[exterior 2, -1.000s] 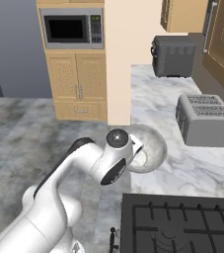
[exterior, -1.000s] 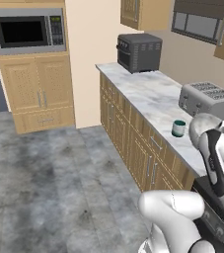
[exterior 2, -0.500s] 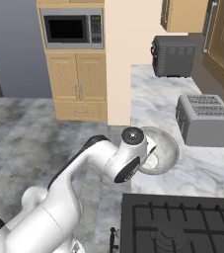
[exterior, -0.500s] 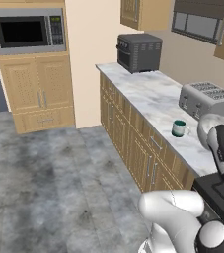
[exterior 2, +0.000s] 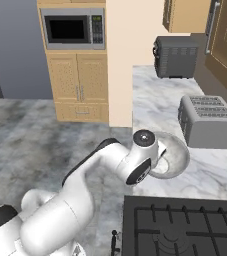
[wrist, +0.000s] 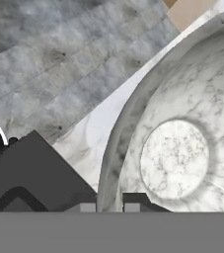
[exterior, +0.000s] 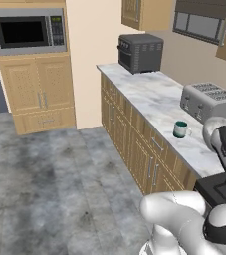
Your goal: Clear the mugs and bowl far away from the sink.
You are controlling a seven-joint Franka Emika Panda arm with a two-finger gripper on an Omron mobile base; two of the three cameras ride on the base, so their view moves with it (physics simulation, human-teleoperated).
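In the hand view the speckled whitish bowl [wrist: 175, 158] is seen from above, and my gripper [wrist: 109, 206] is shut on its near rim, one dark fingertip [wrist: 87, 207] outside the wall and one inside. From the right base view the bowl [exterior 2: 176, 156] hangs low over the marble counter [exterior 2: 210, 175], between the stovetop and the toaster, with my hand covering its left side. The dark teal mug [exterior: 181, 129] stands upright on the counter in front of the toaster. The sink is out of view.
A black stovetop [exterior 2: 185, 225] lies just beside the bowl at the counter's near end. A silver toaster [exterior 2: 209, 122] stands against the wall. A dark toaster oven [exterior: 140, 52] sits at the counter's far end. A microwave [exterior: 27, 31] sits in the tall cabinet across the grey floor.
My arm has carried the bowl rightwards in the right base view, further in over the counter towards the toaster. The teal mug has not moved.
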